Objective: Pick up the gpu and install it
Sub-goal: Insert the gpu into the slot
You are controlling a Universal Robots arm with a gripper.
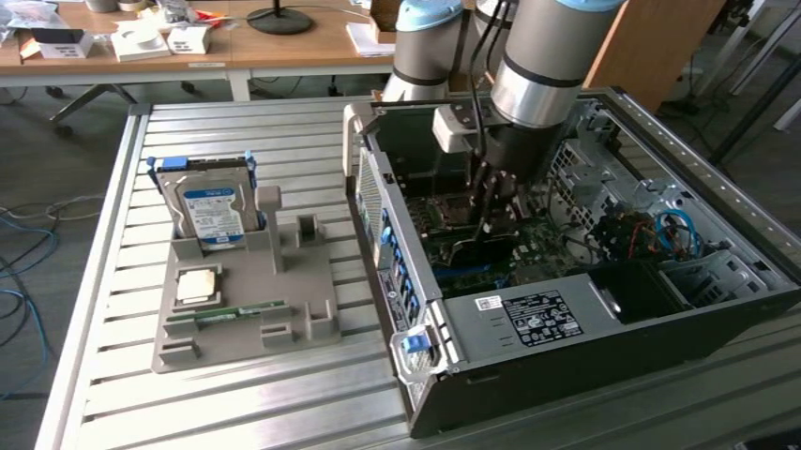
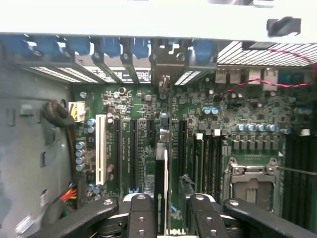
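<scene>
A slatted metal table (image 1: 113, 309) stood in a room with wooden desks (image 1: 250, 42) behind it. On the table, toward the exterior view's right, lay an open computer case (image 1: 601, 347). Its green board (image 2: 247, 106) faced up.

The arm (image 1: 545, 56) reached down into the case from the table's far edge. The claw (image 1: 491, 220) was low over the board, about in the middle of the case. In the wrist view, its black fingers (image 2: 142, 215) were open around the gpu (image 2: 161, 183). The gpu stood on its thin edge, straight up and down between the fingers. Its lower edge was at a long black slot (image 2: 161, 134) on the board, in line with it. Whether it was pushed all the way in could not be told.

Toward the exterior view's left, well apart from the case, sat a grey tray (image 1: 244, 309). A hard drive (image 1: 210, 214) with a blue label stood upright at the tray's far edge. A thin green memory stick (image 1: 225, 312) lay flat near the tray's near edge. A small square chip (image 1: 198, 286) lay just behind the stick.
</scene>
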